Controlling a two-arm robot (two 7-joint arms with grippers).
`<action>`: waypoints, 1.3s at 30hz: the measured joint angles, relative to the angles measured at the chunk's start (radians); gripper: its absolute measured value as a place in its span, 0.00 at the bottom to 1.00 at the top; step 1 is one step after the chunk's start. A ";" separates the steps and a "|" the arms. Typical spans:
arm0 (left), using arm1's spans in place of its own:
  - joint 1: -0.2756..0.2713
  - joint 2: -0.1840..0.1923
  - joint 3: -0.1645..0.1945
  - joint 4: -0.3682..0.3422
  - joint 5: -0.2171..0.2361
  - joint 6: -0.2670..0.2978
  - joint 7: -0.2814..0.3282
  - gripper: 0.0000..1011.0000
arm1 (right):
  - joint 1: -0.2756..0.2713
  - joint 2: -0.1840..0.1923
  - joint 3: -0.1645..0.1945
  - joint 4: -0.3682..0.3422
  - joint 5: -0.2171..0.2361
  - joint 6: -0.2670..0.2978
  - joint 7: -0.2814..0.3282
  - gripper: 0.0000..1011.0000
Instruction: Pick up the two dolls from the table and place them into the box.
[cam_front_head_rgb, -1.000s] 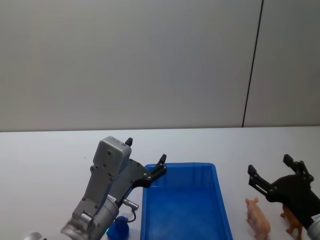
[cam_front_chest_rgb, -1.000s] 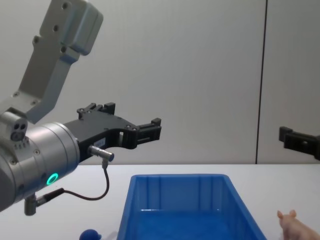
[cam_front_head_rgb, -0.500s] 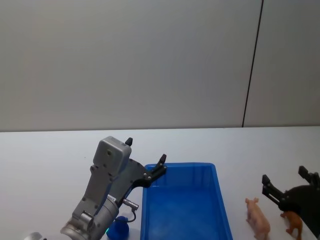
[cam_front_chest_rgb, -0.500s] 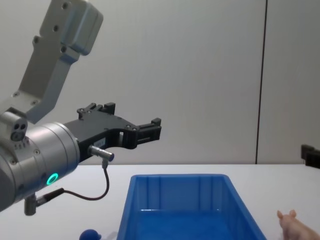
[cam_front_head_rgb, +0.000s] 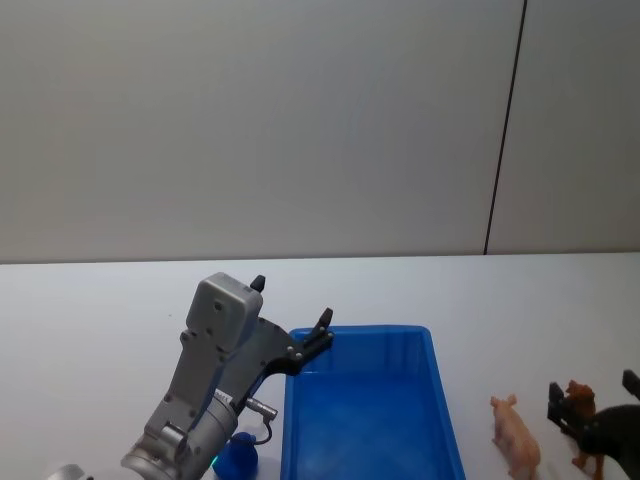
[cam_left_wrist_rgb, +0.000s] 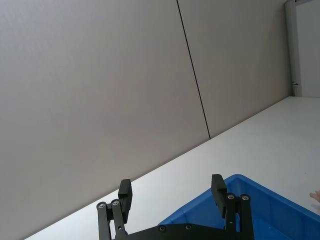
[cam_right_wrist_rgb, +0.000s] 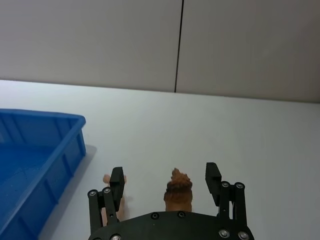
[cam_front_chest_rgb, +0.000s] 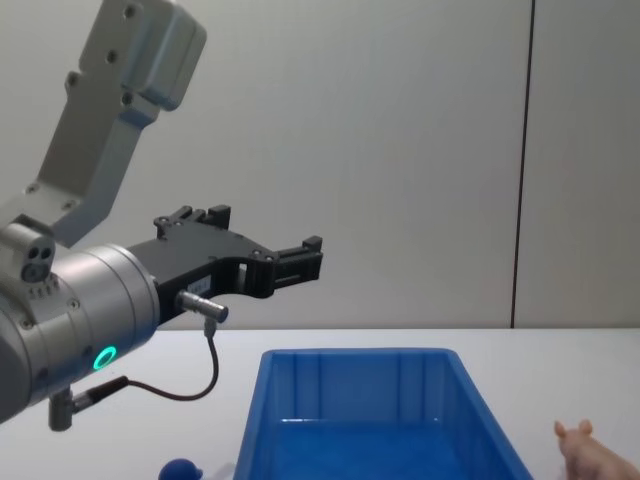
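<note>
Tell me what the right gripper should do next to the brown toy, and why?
Probably lower a little, then shut on the brown toy. The right gripper is open with the brown toy standing between its fingers, the pink toy just beside. The left gripper hangs open above the box's corner.

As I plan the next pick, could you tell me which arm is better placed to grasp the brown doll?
The right: the right gripper is open and low beside the box, the brown doll lined up between its fingers. The left gripper hangs open above the box's far left corner.
</note>
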 joint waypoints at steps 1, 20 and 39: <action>0.000 0.000 0.000 0.000 0.000 0.000 0.000 0.99 | -0.003 -0.002 0.001 0.006 0.003 0.005 -0.005 0.99; 0.000 0.000 0.000 0.000 0.000 0.000 0.000 0.99 | 0.003 -0.027 0.007 0.105 0.029 0.035 -0.017 0.97; 0.000 0.000 0.000 0.000 0.000 0.000 0.000 0.99 | 0.017 -0.046 0.013 0.163 0.031 0.031 -0.003 0.42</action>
